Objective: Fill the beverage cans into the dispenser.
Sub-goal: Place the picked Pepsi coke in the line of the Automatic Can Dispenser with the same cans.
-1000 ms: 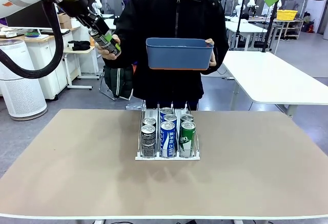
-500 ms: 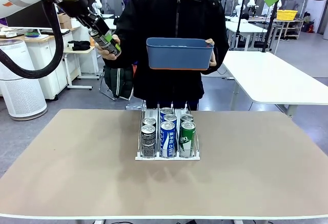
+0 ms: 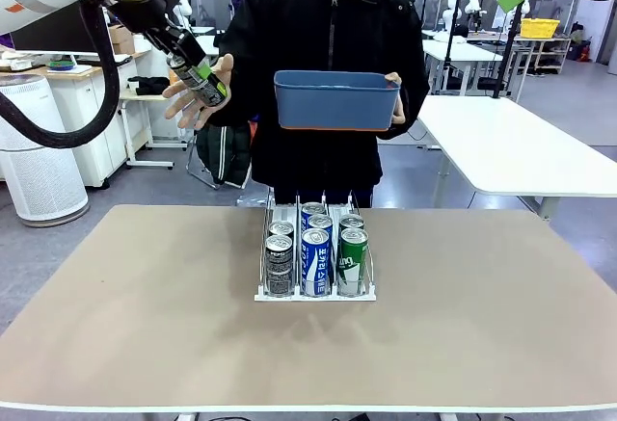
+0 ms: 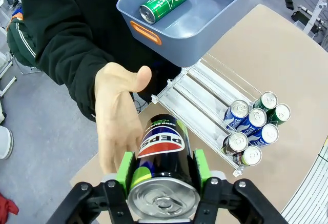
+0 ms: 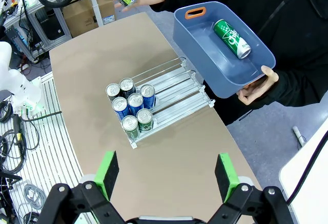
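Nine beverage cans were in view. Seven stood upright in the dispenser, packed at the end of its three lanes nearest the robot: two black-grey cans in the left lane, three blue cans in the middle and two green cans in the right, with the far stretch of every lane bare. The dispenser sat at the middle of the tan surface's far edge. The eighth can, a black Pepsi can, was up in the air off the surface's far left corner, tilted and clamped across its body between the two green pads of the left fingers, its silver top towards the wrist. One open hand of the person lay spread just behind that can, palm towards it; whether it touched the can could not be told. The ninth, a single green can, lay on its side in a blue tub that the person's other hand held by one end above the dispenser's far end. The right fingers stood wide apart, high over the surface, with nothing between them.
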Available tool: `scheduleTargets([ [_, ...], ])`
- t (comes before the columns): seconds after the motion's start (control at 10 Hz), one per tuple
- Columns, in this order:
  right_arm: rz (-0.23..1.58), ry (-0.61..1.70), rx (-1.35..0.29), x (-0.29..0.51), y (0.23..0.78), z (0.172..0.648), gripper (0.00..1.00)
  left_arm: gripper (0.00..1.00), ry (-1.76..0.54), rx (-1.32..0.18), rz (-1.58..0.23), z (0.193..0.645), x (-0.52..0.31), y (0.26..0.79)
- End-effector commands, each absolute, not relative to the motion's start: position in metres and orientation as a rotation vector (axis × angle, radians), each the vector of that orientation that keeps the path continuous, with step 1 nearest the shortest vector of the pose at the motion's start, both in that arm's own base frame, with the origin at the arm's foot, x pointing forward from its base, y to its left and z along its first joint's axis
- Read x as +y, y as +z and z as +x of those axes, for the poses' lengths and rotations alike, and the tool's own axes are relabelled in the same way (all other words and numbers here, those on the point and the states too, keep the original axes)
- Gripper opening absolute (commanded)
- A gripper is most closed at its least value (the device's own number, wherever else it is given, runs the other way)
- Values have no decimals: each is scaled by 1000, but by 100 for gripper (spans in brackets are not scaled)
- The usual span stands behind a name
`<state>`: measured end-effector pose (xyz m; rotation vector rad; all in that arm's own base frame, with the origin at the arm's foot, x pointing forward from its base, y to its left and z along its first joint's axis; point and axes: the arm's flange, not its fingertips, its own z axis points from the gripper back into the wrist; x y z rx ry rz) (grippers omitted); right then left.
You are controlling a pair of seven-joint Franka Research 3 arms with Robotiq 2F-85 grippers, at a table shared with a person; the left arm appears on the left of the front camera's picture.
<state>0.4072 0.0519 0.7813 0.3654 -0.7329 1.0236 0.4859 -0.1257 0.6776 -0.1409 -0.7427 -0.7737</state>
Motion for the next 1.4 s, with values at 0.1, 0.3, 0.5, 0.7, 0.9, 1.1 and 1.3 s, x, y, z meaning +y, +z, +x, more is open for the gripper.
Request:
scheduleTargets([
  [0.1,377,1025,-734,52,781,408,100,17,-776,-747,-137,486,-124,679],
  [0.3,377,1025,-734,52,781,408,100,57,-768,-741,-135,487,-124,678],
  [0.5,377,1025,-734,52,781,408,100,57,-739,-745,-123,486,-122,680],
  [0.7,377,1025,-734,52,781,408,100,57,-740,-745,-115,485,-120,682],
  [0.9,377,1025,-734,52,781,408,100,57,-740,-748,-111,484,-121,683],
  [1.1,377,1025,-734,52,781,408,100,57,-786,-701,-162,473,-133,684],
  [1.3,377,1025,-734,52,781,408,100,57,-786,-651,-171,451,-153,675],
])
